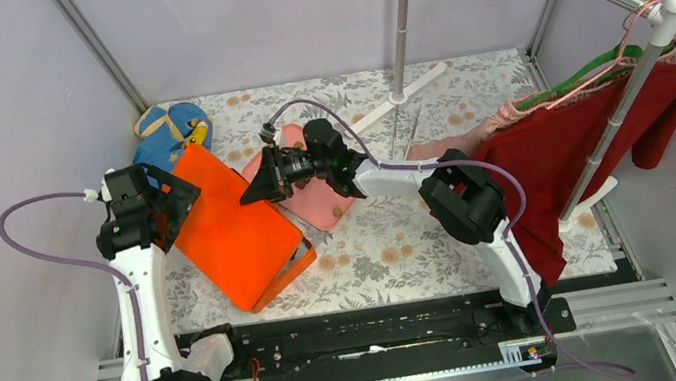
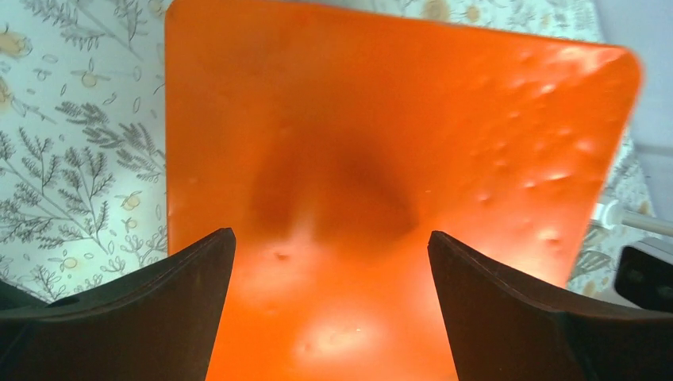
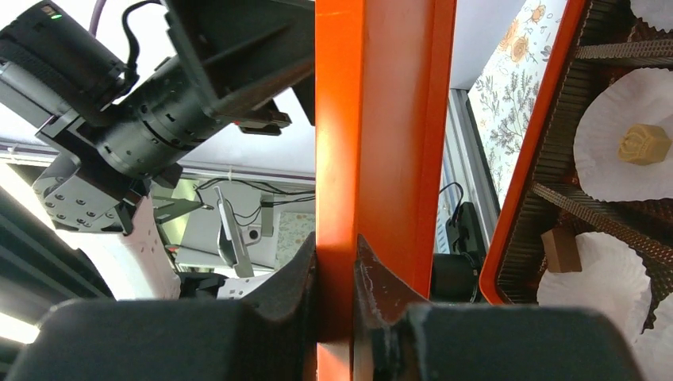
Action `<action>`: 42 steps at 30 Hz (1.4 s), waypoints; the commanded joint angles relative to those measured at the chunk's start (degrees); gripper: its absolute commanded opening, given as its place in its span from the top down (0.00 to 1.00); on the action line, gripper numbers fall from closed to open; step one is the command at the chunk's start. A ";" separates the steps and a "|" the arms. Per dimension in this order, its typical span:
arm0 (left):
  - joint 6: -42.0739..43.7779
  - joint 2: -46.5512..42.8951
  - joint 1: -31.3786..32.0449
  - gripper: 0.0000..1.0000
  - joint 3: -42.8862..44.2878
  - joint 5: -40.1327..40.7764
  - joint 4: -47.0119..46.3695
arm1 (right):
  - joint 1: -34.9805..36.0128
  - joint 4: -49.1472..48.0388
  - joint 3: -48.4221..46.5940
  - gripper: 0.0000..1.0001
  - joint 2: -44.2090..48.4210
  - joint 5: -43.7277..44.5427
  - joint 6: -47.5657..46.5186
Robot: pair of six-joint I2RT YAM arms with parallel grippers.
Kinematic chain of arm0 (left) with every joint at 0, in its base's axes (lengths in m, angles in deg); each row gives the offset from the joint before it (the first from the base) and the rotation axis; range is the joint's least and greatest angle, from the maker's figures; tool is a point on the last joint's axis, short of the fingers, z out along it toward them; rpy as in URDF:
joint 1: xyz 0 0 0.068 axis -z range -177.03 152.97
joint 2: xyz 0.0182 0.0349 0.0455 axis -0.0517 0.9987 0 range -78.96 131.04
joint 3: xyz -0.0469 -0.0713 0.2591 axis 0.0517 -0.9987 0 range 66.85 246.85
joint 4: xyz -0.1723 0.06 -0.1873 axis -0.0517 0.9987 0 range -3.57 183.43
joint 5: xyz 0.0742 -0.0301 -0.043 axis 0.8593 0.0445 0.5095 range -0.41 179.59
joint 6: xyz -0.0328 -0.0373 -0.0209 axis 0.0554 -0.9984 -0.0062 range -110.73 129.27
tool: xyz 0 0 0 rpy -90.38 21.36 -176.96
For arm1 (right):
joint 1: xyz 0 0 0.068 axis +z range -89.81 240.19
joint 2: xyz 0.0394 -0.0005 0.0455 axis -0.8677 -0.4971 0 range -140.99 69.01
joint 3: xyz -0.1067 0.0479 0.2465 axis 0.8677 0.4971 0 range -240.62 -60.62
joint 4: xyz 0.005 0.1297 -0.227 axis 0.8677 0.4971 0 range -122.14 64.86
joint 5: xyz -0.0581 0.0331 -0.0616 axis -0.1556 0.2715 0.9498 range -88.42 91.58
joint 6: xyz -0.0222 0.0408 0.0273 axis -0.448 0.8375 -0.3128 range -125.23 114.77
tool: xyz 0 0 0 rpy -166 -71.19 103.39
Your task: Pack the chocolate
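Right pincer (image 3: 335, 248) is pinching the edge of the orange lid (image 3: 381, 119). Left pincer (image 2: 329, 236) is spread wide over the lid's flat face, and I can't tell if it's touching. The chocolate (image 3: 639, 144) sits in white liners (image 3: 611, 119) inside the box (image 3: 521, 198) just beside the lid. Farther back on the worktop (image 1: 402, 241) there's a blue bag (image 1: 166, 135).
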 commanded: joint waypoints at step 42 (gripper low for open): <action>2.47 4.73 -8.45 0.01 -10.05 -8.44 -2.78 | -0.68 4.40 -6.04 1.00 -6.69 5.62 -3.72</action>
